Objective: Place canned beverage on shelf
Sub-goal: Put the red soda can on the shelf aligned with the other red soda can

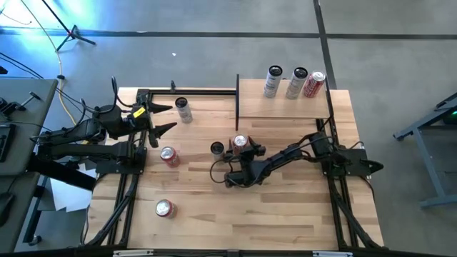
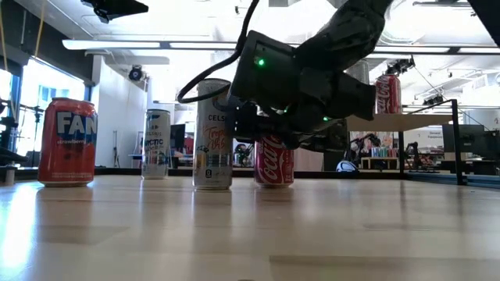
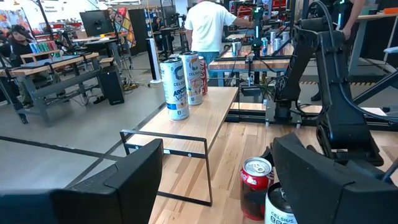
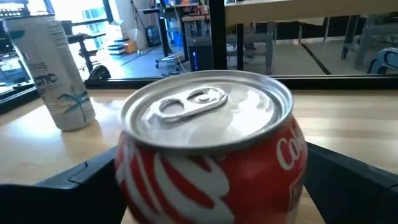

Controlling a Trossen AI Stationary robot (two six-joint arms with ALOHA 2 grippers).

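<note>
Beside the right gripper point(image 1: 240, 145), fingers wide apart around a Coca-Cola can point(image 1: 240, 142), stands a slim Celsius can point(image 1: 217, 148). Up on the shelf point(image 1: 282, 108): three cans point(image 1: 293, 83). Left gripper point(image 1: 163, 118) waits, fingers apart.

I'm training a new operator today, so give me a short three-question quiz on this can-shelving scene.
1. How many cans stand on the shelf?
2. True or false: the right gripper has its fingers spread on either side of the red Coca-Cola can.
3. Which can stands nearest the left gripper? A) the slim white can B) the Fanta can C) the Celsius can

Key: 1) three; 2) true; 3) A
</note>
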